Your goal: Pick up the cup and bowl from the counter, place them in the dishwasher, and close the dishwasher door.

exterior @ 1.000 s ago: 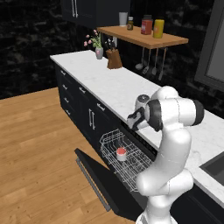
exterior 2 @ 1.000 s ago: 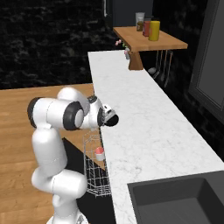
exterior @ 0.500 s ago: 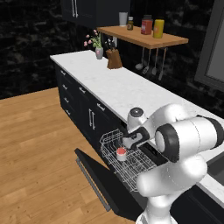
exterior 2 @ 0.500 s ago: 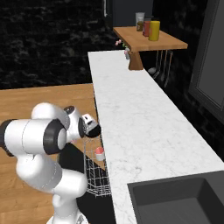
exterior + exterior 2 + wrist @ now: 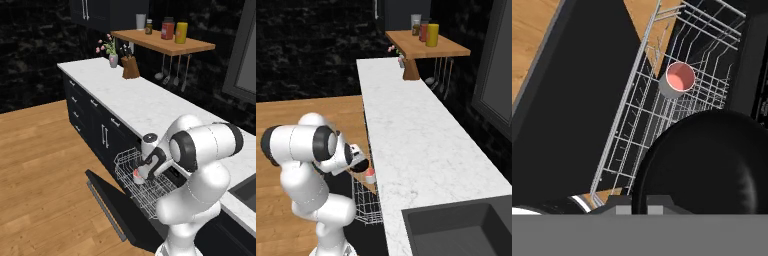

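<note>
Bowl (image 5: pixel 704 165) lower right of hand view, fingers clamped on its rim: rigid, light, slick, so rim pinch fits. Cup (image 5: pixel 677 80) sits upright in rack (image 5: pixel 637 130).

The hand view looks down into the dishwasher's white wire rack (image 5: pixel 637 120), pulled out over the open dishwasher door (image 5: pixel 577 95), a flat black panel with wood floor (image 5: pixel 532 35) beyond its edge. 1 cup (image 5: pixel 676 80), grey-sided with a red inside, stands upright in the rack. The round black bowl (image 5: pixel 707 165) looms close in the foreground, covering the rack's near part.
</note>
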